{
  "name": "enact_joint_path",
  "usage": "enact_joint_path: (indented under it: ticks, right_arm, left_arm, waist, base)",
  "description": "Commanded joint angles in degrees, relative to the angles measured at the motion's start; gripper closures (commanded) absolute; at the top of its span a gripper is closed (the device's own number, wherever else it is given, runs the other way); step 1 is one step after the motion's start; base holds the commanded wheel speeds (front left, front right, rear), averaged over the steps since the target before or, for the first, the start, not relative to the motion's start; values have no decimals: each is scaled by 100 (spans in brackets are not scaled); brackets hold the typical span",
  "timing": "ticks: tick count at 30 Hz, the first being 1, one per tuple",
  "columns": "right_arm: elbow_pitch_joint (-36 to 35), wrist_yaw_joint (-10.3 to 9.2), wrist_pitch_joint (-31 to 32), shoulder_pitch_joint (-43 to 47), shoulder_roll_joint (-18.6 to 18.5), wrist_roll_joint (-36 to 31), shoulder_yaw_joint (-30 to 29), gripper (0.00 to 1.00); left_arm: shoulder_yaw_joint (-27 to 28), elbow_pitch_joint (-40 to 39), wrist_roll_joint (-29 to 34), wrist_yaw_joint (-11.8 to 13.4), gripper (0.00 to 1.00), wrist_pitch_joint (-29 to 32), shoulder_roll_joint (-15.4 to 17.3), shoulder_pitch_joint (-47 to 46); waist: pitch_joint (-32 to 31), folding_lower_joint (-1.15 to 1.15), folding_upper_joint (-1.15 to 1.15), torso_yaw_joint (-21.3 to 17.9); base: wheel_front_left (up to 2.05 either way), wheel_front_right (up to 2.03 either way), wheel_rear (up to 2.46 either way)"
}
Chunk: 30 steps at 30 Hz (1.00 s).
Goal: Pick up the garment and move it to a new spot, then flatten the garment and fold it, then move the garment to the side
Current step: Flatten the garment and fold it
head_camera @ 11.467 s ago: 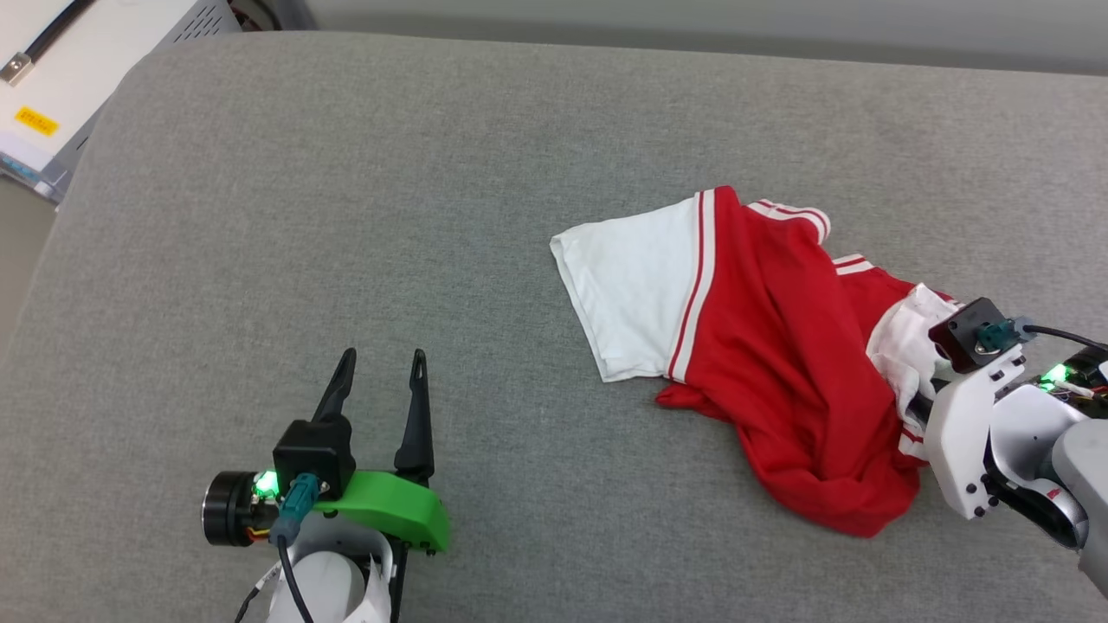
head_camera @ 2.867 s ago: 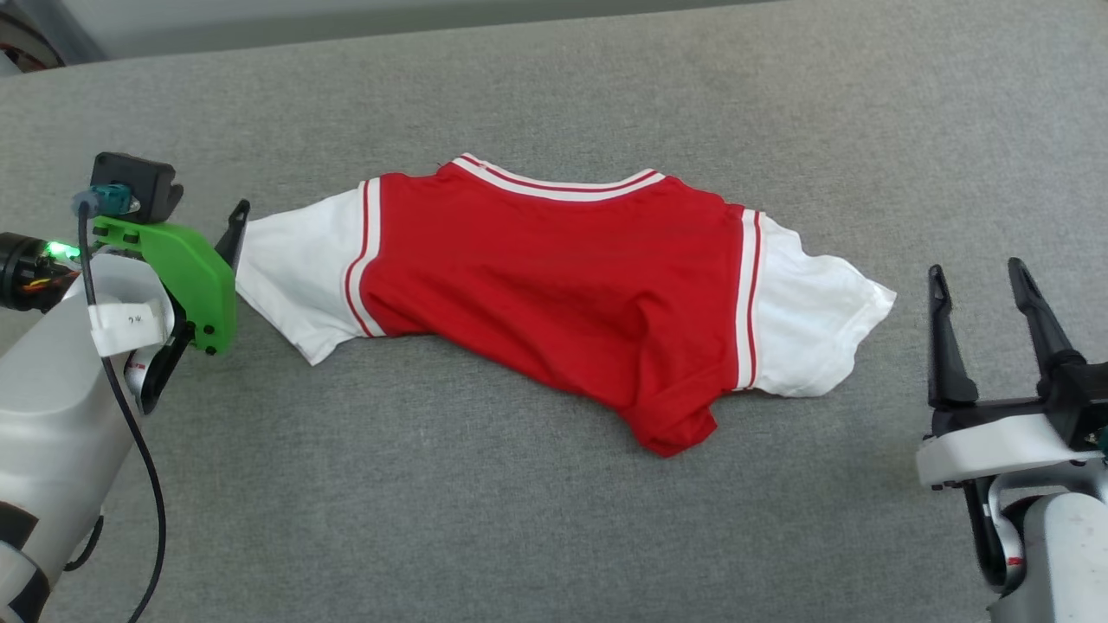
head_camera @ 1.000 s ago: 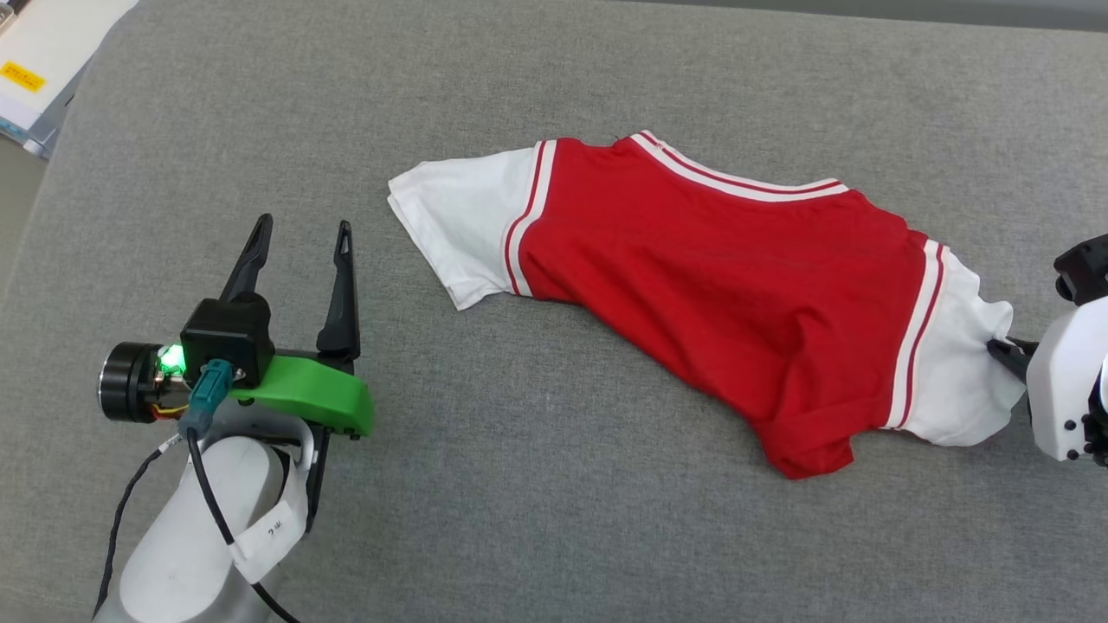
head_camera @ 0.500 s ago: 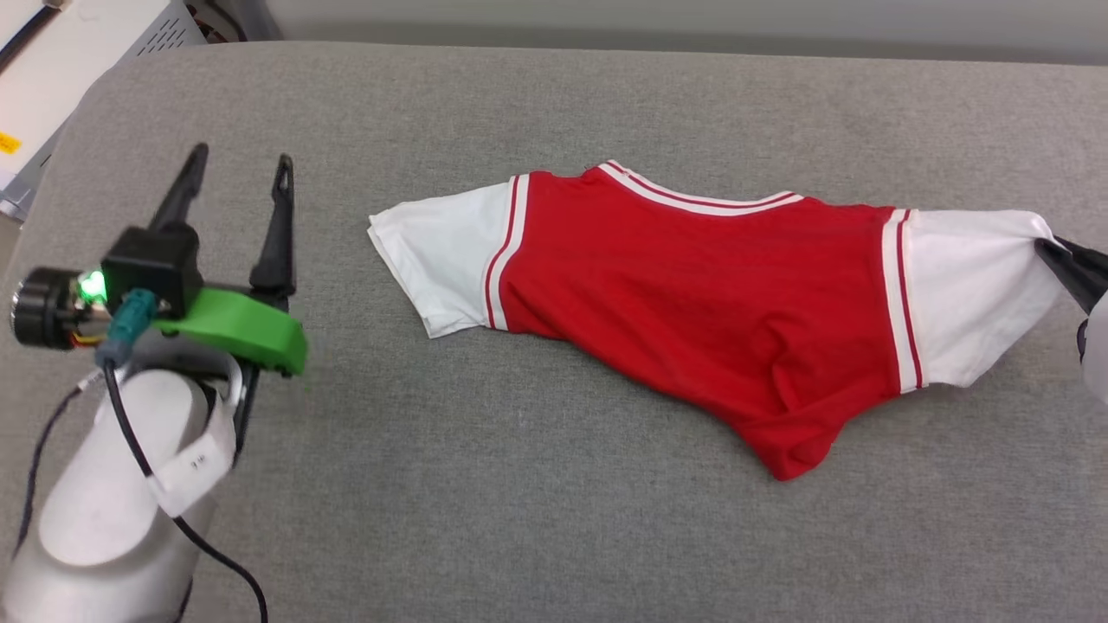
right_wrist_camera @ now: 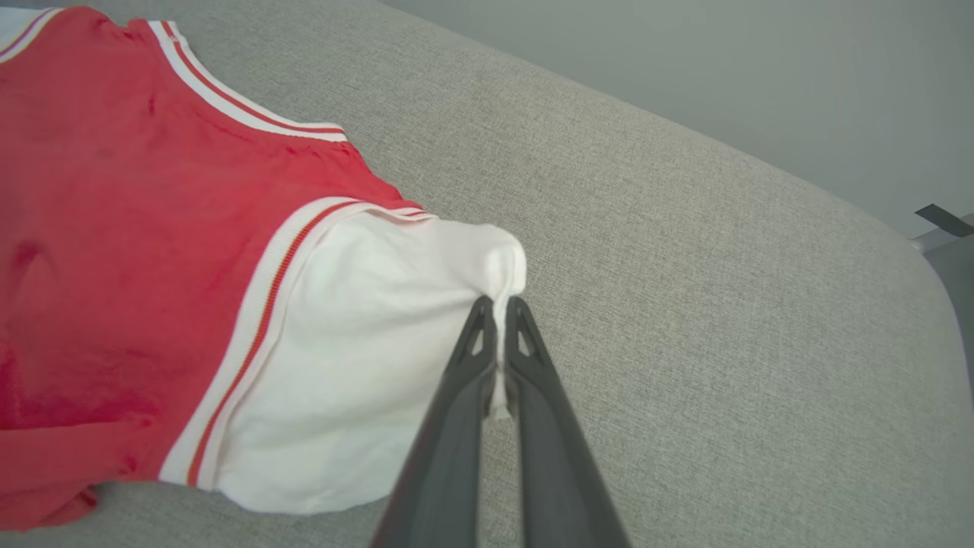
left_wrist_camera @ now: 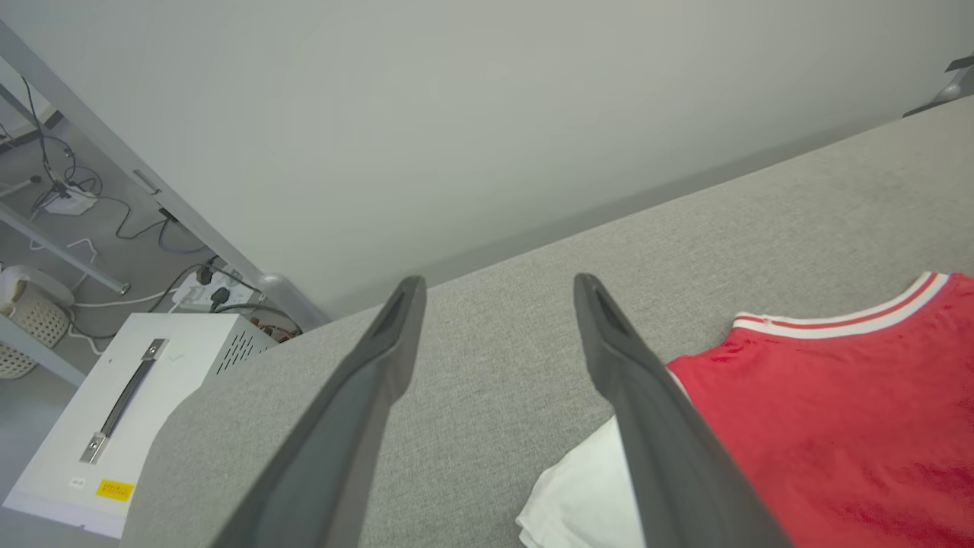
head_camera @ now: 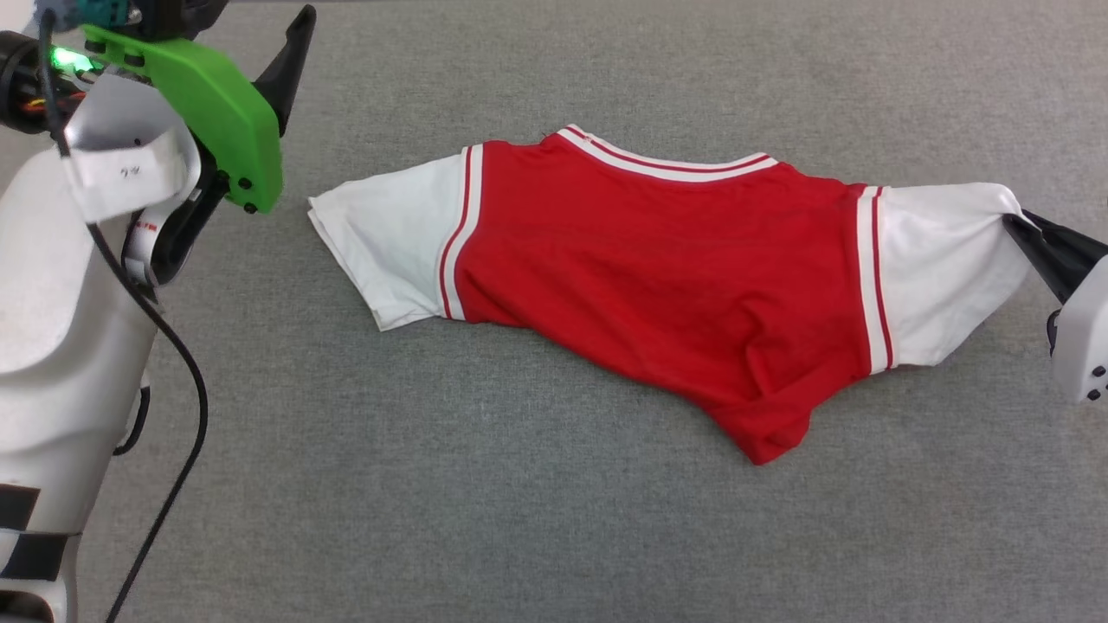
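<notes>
We find the garment (head_camera: pixel 658 285) spread lengthwise on the grey fabric surface (head_camera: pixel 519 519), with its plain red side up and no print in sight. The striped neckline (head_camera: pixel 666 164) is on the garment's far side. On the near side the red hem (head_camera: pixel 766 437) bunches down to a point. The body is creased and not fully flat.

The left sleeve (head_camera: pixel 381 251) is white and lies flat and slack on the surface. The right sleeve (head_camera: pixel 943 268), also white, is drawn out to a peak at its outer corner.

The right gripper (right_wrist_camera: pixel 498 304) is at the garment's right end. Its fingers are pressed together on the right sleeve's outer edge, and a thin fold of white cloth runs down between them. The sleeve puffs up toward the grip.

The left gripper (left_wrist_camera: pixel 496 280) is just beyond the garment's left end and toward its far side. Its fingers are wide apart and hold nothing. From the head camera it is clear of the left sleeve. From its own wrist camera one finger overlaps the sleeve's edge, and we cannot tell its height above the cloth.

Past the surface's rounded corner, beyond the garment's left end, we note a white box (left_wrist_camera: pixel 114 411) with a dark handle and a yellow label. Loose cables (left_wrist_camera: pixel 68 198) lie on the floor behind it.
</notes>
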Motion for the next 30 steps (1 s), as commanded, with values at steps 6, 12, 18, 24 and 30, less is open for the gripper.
enact_joint_path:
  ticks: [6,12,18,24,30]
  right_arm:
    - [-143,-4,64,48,183,-143,-88,100]
    - [-254,-4,107,-77,310,-211,-87,100]
    - [-321,-4,127,-234,406,-251,-35,100]
    - [-280,-4,101,-289,422,-250,-28,100]
    - [-201,-4,84,-328,451,-237,2,100]
  left_arm:
    - [-747,318,-891,-61,0,1652,296,-586]
    - [-1227,489,-1834,-63,0,2746,666,-873]
    - [-1585,760,-2215,-64,0,3270,944,-1021]
    - [-2002,972,-2398,-64,0,3484,963,-881]
    - [-2522,1020,-2362,-64,100,3447,977,-775]
  waist:
    - [396,0,32,-250]
    - [714,0,32,-372]
    - [1001,0,32,-487]
    - [1105,0,32,-533]
    - [1023,0,32,-528]
  base:
    - [0,0,0]
    - [0,0,0]
    - [0,0,0]
    - [0,0,0]
    - [0,0,0]
